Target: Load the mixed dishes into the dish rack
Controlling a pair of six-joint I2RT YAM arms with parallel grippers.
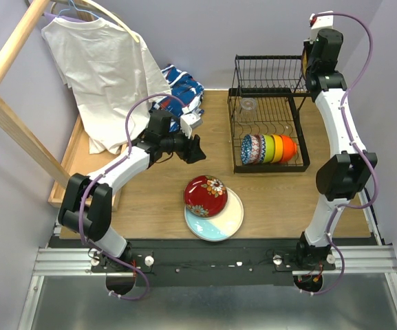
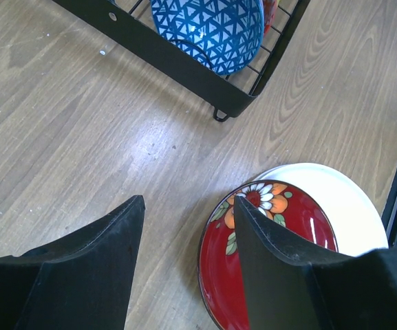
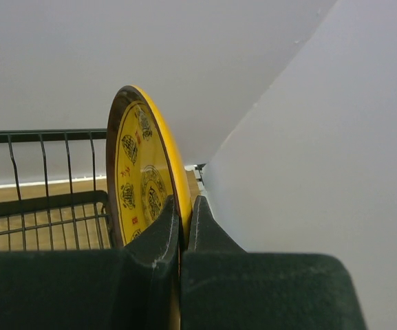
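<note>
The black wire dish rack (image 1: 270, 169) stands at the back right. Its base holds a row of bowls on edge: red/blue-patterned (image 1: 252, 149), green, yellow and orange (image 1: 288, 148), and a clear glass cup (image 1: 248, 105) behind them. A red floral plate (image 1: 206, 195) lies tilted on a pale blue/cream plate (image 1: 219, 223) at the front centre. My left gripper (image 1: 195, 148) is open and empty, above the table just beyond the red plate (image 2: 307, 223). My right gripper (image 3: 184, 203) is shut on the yellow-brown plate (image 3: 140, 172), held on edge high at the rack's back right corner (image 1: 304, 65).
A white T-shirt (image 1: 109, 62) hangs from a wooden frame (image 1: 9, 75) at the back left. A shallow wooden tray (image 1: 81, 158) lies below it. A folded blue patterned cloth (image 1: 181, 89) is left of the rack. The wall is close on the right.
</note>
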